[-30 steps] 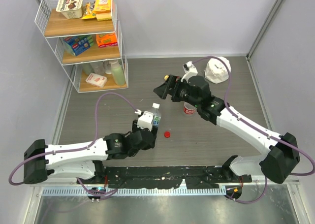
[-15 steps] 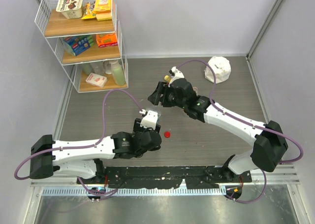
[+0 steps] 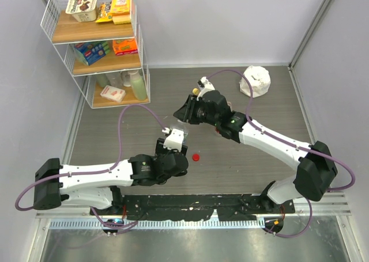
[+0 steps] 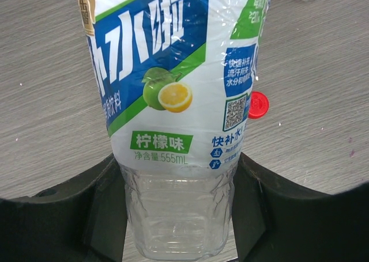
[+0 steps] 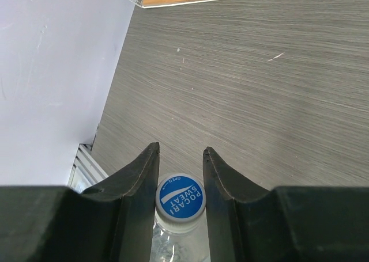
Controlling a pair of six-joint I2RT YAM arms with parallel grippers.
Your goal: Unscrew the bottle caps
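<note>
Right fingers, wide a second ago, have swung across and closed on the cap of the upright bottle, gripped near its base by the left fingers at mid-desk; unscrewing may begin.

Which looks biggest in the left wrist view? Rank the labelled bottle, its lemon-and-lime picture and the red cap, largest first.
1. Clear plastic bottle with blue, white and green label
2. Lemon-and-lime picture printed on it
3. Small round red plastic cap; it lies farther from the camera, so this ranks looks only.
</note>
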